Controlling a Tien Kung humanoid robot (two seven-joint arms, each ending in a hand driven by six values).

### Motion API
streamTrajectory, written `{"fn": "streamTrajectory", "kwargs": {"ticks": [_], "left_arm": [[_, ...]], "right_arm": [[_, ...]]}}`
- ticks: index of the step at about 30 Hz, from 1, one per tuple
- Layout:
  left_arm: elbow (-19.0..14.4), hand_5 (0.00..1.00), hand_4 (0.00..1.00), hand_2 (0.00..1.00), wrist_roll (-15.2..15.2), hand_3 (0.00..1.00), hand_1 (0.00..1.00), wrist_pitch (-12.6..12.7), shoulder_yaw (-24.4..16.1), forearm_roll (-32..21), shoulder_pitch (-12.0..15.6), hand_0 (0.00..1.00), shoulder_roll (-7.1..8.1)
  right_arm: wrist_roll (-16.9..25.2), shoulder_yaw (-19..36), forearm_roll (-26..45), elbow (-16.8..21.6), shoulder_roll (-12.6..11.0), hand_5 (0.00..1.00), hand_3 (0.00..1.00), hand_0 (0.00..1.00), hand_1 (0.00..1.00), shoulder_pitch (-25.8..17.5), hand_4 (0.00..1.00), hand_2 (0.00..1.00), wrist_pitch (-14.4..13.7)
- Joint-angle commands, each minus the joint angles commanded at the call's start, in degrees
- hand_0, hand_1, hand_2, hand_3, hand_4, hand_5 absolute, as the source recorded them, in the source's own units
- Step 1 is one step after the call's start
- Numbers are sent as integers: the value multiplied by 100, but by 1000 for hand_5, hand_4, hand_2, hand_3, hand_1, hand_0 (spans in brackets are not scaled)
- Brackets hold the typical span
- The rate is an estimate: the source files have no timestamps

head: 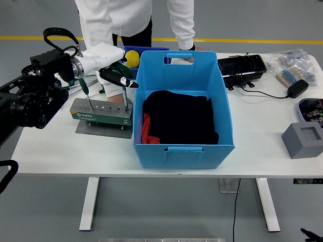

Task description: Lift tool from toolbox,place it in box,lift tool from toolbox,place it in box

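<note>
We look down over a white table (75,146). Our left hand (117,74) reaches in from the left, its dark fingers (123,80) curled around the handle of a screwdriver (124,96). The screwdriver stands nearly upright, handle on top, thin shaft running straight down from the fingers, its tip at or just inside a hole in the grey tool holder (102,112). We cannot tell whether the tip has cleared the hole. A second screwdriver (87,95) with a green handle stands in the holder further left, untouched.

The big blue box (183,103) sits just to the right of the holder, open on top, with dark cloth (179,117) inside. Its near wall rises higher than the holder, so we judge the tool must go straight up along its own length, then sideways to the right over the rim.

Our right hand just shows at the bottom right corner. A person in a white coat (131,17) stands at the far side, one hand (189,50) resting by the box's far rim.
</note>
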Motion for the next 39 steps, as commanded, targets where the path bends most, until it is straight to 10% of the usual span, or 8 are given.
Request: {"fn": "streamTrajectory", "kwargs": {"ticks": [39], "left_arm": [[-1409, 510, 731, 7, -30, 32, 2, -413, -487, -576, -226, 155, 480]], "right_arm": [[-20, 59, -63, -11, 6, 651, 543, 619, 598, -31, 777, 668, 7]]}}
